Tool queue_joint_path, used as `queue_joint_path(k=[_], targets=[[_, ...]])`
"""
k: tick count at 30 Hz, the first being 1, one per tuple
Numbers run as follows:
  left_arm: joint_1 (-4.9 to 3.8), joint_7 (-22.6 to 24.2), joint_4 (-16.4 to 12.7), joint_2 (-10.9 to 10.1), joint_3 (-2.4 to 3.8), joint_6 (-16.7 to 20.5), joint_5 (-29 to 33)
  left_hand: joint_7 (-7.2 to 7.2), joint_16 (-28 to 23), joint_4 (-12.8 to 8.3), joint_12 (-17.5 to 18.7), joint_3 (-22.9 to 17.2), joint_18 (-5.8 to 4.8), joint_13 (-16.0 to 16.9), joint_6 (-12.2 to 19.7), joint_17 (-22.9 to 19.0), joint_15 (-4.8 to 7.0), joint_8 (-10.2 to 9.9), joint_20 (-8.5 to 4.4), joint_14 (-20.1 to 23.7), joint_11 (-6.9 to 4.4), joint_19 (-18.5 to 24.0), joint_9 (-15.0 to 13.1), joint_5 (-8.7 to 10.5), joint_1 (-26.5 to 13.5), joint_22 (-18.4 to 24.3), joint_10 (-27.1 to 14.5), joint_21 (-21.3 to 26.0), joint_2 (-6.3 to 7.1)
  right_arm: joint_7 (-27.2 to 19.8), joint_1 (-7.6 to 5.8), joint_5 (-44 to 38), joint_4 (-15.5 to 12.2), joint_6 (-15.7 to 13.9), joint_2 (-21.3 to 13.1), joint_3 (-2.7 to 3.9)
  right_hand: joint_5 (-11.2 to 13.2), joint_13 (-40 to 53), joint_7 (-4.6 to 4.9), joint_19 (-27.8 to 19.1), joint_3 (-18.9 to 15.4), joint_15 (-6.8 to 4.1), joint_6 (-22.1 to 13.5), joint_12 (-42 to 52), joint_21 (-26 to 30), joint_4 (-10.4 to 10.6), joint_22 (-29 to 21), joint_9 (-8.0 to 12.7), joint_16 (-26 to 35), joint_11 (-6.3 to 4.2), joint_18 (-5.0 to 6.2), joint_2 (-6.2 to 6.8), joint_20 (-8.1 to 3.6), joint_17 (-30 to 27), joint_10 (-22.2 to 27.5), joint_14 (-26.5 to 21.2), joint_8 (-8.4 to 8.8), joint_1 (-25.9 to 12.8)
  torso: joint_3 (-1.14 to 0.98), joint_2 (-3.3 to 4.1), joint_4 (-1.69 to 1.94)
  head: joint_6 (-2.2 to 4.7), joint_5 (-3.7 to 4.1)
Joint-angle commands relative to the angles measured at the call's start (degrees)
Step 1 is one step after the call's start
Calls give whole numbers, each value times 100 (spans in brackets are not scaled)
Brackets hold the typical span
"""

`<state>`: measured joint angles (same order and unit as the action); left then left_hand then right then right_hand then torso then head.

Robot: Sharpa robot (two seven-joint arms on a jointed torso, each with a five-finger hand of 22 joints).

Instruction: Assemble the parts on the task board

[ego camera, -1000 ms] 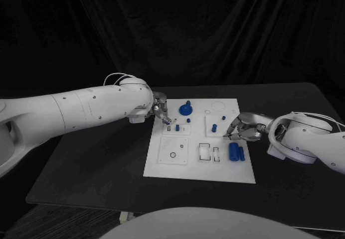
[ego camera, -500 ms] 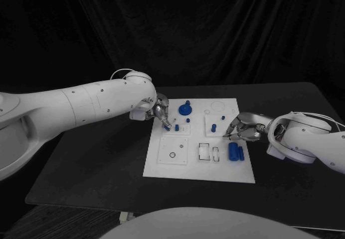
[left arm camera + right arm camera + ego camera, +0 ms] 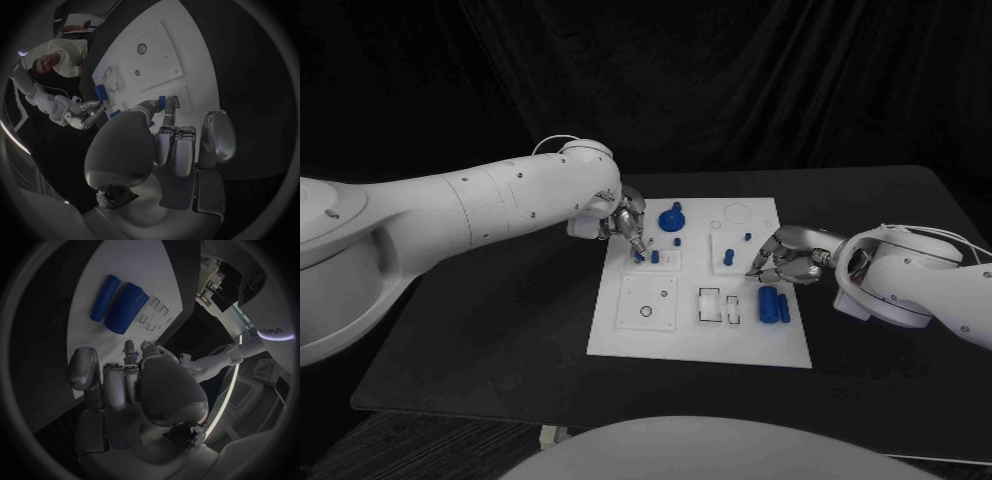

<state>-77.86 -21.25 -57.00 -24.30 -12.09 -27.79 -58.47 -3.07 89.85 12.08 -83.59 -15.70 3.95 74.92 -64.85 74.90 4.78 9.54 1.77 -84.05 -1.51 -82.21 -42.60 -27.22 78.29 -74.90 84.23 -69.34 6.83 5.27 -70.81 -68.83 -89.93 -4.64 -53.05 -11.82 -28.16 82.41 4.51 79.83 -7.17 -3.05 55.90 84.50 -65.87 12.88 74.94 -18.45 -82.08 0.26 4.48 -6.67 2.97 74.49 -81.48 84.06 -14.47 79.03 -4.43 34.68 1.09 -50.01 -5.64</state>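
The black bench (image 3: 502,330) carries the white task board (image 3: 718,330) at its middle. The left arm (image 3: 459,215) reaches in over the board's far left corner, and the right arm (image 3: 927,285) lies along the board's right side.

The left hand (image 3: 623,222) hangs over the far left corner of the board with its fingers (image 3: 167,112) pointing down, and in the left wrist view a small blue part (image 3: 162,100) is pinched at their tips, just above the white plate. The right hand (image 3: 790,262) rests at the board's right edge; its fingers (image 3: 128,352) are curled in, and I can see nothing held at the fingertips.

Two blue cylinders (image 3: 773,304) lie side by side on the board near the right hand. A blue knobbed part (image 3: 674,216) stands on the far side of the board, with small blue pegs (image 3: 730,257) standing upright nearby.
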Motion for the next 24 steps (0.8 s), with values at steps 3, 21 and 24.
queue_joint_path(k=[3, 21, 24], targets=[[-18, 225, 75, 86, 6, -100, 100, 9, 15, -817, -19, -844, 16, 1056, 57, 1510, -41, 39, 12, -595, 5, 50, -16, 47, 46, -961, 202, 14, -35, 57, 13, -7, -9, 56, 4, 3, -24, -743, 12, -56, 40, -34, -26, -181, 27, 8, 783, 8, 30, -10, 82, -251, 0, -6, 19, 114, 34, 293, -1, 2, 3, 1, -11], [2, 146, 326, 263, 6, -268, -148, 0, 15, -829, -26, -839, 15, 1062, 75, 1510, -48, 43, 18, -595, 13, 52, -28, 57, 68, -963, 202, 10, -36, 44, 13, -7, -28, 40, -1, 3, -20, -756, 13, -58, 36, -32, -25, -189, 32, 9, 781, 7, 36, -8, 82, -234, 1, -15, 27, 110, 33, 288, 0, 3, 5, 1, -10], [6, 113, 336, 268, 6, -279, -151, -1, 15, -831, -26, -838, 16, 1063, 77, 1510, -49, 43, 19, -595, 14, 54, -29, 59, 71, -962, 202, 13, -36, 43, 13, -7, -29, 37, 2, 3, -20, -756, 13, -58, 36, -32, -25, -189, 32, 9, 781, 7, 36, -8, 82, -234, 1, -15, 27, 110, 33, 288, 0, 2, 7, 1, -7]])
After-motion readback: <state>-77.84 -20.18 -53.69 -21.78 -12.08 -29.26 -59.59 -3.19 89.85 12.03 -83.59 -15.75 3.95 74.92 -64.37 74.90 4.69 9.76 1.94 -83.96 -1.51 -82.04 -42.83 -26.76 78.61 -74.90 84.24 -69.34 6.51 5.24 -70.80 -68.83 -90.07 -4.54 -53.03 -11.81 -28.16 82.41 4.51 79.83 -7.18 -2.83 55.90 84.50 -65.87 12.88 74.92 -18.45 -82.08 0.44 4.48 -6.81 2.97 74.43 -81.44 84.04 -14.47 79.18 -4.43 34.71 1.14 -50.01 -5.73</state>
